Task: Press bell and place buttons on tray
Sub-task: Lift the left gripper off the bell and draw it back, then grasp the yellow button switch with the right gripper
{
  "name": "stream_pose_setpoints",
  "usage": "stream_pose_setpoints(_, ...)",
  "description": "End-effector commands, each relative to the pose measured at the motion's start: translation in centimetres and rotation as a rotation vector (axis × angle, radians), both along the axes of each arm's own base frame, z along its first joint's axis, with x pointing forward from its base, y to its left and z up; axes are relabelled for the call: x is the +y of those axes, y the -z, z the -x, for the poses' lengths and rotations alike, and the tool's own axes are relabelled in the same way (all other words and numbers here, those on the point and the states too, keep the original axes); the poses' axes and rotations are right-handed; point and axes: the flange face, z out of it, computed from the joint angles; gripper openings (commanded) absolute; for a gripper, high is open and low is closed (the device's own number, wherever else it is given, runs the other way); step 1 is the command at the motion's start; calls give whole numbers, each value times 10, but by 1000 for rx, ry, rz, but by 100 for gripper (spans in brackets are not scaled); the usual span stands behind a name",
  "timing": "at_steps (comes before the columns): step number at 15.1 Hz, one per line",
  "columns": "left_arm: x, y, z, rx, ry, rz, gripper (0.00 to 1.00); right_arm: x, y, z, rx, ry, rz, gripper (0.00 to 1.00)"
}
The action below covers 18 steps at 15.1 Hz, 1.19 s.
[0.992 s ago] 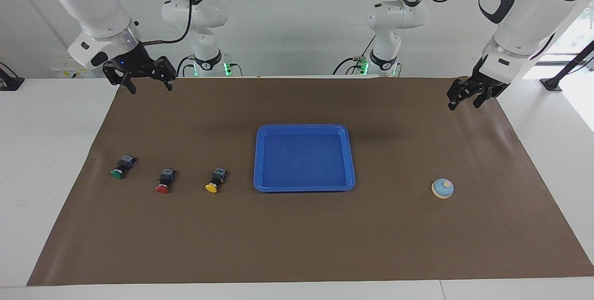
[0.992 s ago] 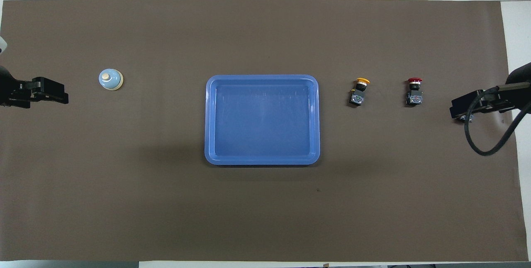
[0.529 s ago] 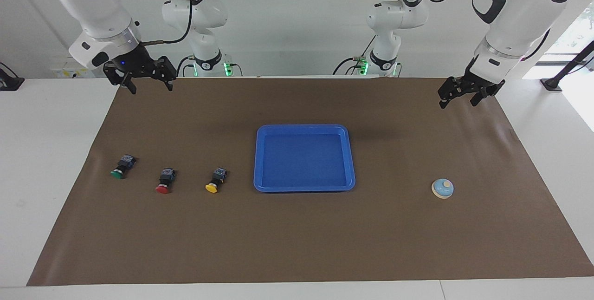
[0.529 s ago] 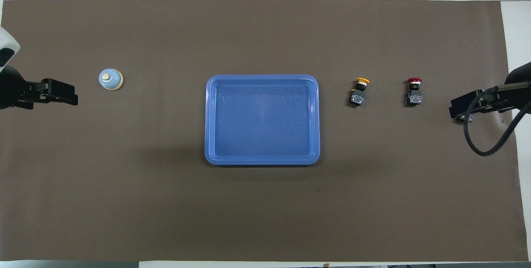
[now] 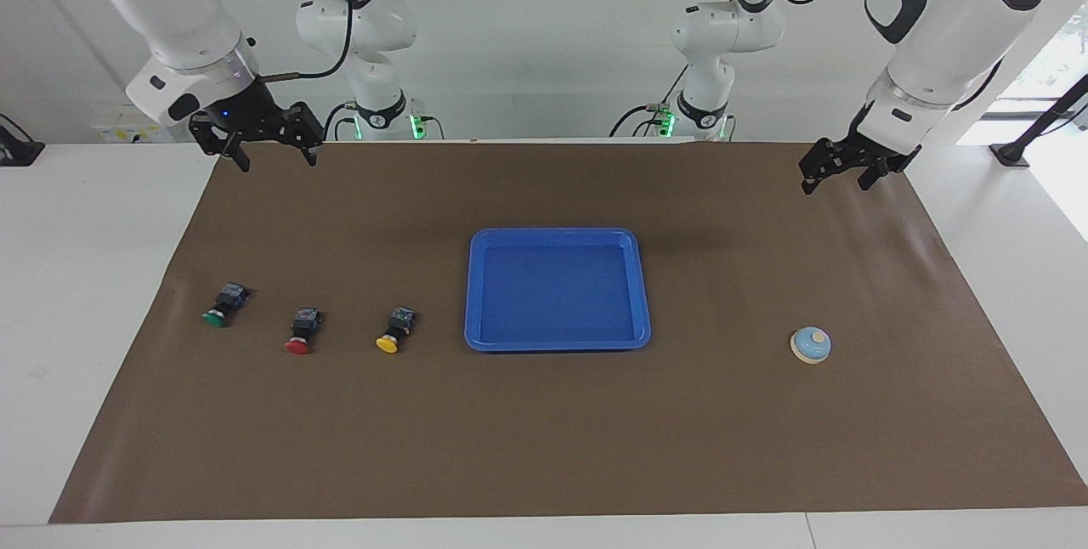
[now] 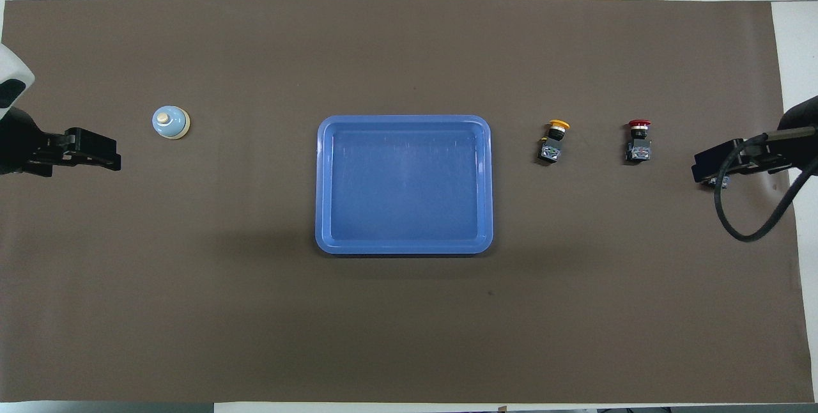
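The light-blue bell sits on the mat toward the left arm's end. My left gripper hangs open and empty over the mat's edge by the robots, well apart from the bell. A blue tray lies mid-table with nothing in it. Toward the right arm's end stand the yellow button, the red button and the green button in a row. My right gripper waits open above the mat's corner; in the overhead view it covers the green button.
A brown mat covers most of the white table. A black cable loops down from the right arm's wrist.
The left gripper has swung a little toward the table's middle. The right arm, the bell, the tray and the buttons have not moved.
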Motion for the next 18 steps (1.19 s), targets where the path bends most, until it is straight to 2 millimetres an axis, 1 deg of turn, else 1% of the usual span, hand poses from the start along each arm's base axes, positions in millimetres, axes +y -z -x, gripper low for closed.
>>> stream_pose_setpoints(1, 3, -4, 6, 13, -11, -13, 100, 3, 3, 6, -24, -10, -8, 100)
stream_pose_setpoints(3, 3, -7, 4, -9, -9, -12, 100, 4, 20, 4, -60, 13, -5, 100)
stream_pose_setpoints(4, 2, -7, 4, -6, -12, -12, 100, 16, 33, 3, -62, 13, -5, 100)
stream_pose_setpoints(5, 3, -6, 5, -3, -14, -14, 100, 25, 40, 1, -62, 30, -4, 100)
stream_pose_setpoints(6, 6, -6, 4, -4, -17, -13, 100, 29, 52, -5, -56, 76, 2, 100)
stream_pose_setpoints(8, 9, -7, 4, -4, -23, -13, 100, 51, 89, -24, -40, 116, 8, 100)
stream_pose_setpoints(9, 10, -7, 4, -7, -24, -13, 100, 57, 110, -35, -45, 139, 9, 100)
stream_pose_setpoints(11, 10, -7, 4, -7, -24, -13, 100, 79, 156, -49, -71, 201, 8, 100)
stream_pose_setpoints(12, 10, -7, 4, -7, -24, -13, 100, 87, 177, -50, -88, 236, 7, 100)
stream_pose_setpoints(14, 10, -7, 4, -7, -24, -13, 100, 103, 214, -46, -134, 290, -2, 100)
stream_pose_setpoints(15, 10, -7, 4, -7, -24, -13, 100, 106, 232, -50, -132, 329, 0, 100)
stream_pose_setpoints(18, 10, -8, 4, -9, -24, -13, 100, 112, 269, -63, -148, 366, -2, 100)
